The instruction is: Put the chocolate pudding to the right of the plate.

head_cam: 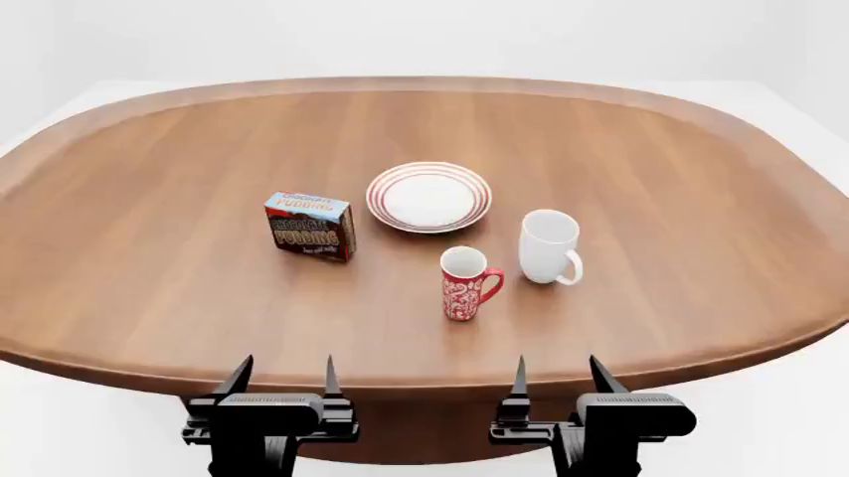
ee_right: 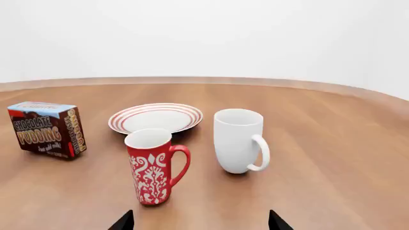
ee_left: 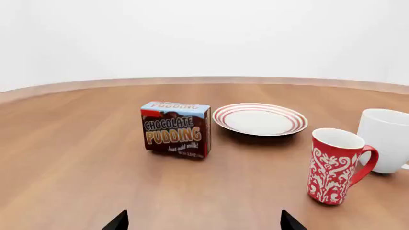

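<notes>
The chocolate pudding carton stands left of the plate, toward the table's left edge — nearer the left gripper. Both the left and right gripper are spread, empty.

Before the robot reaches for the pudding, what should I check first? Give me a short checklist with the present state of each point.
1. Pudding upright and free to grasp, left of the plate: ok.
2. Left gripper jaws open, empty: ok.
3. Right gripper open, empty: ok.
4. Bare table to the right of the plate: ok, though the white mug stands at its near edge.
5. Red mug out of the direct path to the pudding: ok.
6. Pudding already at goal: not ok.
</notes>
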You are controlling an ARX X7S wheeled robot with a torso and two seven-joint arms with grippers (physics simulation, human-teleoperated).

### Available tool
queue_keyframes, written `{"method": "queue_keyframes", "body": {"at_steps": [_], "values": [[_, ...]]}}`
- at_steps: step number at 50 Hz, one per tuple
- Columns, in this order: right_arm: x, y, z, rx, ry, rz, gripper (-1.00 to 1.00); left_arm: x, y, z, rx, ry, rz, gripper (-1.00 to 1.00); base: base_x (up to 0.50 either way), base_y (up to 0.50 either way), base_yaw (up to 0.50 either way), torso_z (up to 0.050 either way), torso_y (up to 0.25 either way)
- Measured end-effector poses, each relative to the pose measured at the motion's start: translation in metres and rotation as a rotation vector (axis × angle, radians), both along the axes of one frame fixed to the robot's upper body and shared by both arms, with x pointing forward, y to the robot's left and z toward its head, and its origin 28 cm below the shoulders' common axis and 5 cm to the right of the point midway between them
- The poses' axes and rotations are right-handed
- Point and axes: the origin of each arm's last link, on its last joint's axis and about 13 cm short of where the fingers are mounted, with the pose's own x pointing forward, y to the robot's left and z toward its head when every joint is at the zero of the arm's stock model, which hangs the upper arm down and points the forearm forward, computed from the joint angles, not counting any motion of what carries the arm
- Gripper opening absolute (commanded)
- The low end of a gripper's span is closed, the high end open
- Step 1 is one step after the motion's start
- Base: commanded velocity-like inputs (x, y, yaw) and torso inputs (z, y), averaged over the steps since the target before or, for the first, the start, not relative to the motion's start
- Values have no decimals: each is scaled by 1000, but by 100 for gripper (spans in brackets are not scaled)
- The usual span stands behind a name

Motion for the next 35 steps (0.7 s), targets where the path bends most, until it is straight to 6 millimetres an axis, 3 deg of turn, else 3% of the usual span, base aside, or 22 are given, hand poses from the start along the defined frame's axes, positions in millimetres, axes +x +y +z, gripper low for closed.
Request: {"method": "queue_keyframes", "body": {"at_steps": [10,35], "values": [[0,-2,-3,9,-1,-17,100,1,0,-3,-8,11,4,100,0,22,0,0,0],[-2,1,-10,-13,-14,-21,100,0,3,-8,-23,37,19,100,0,500,0,0,0]]}}
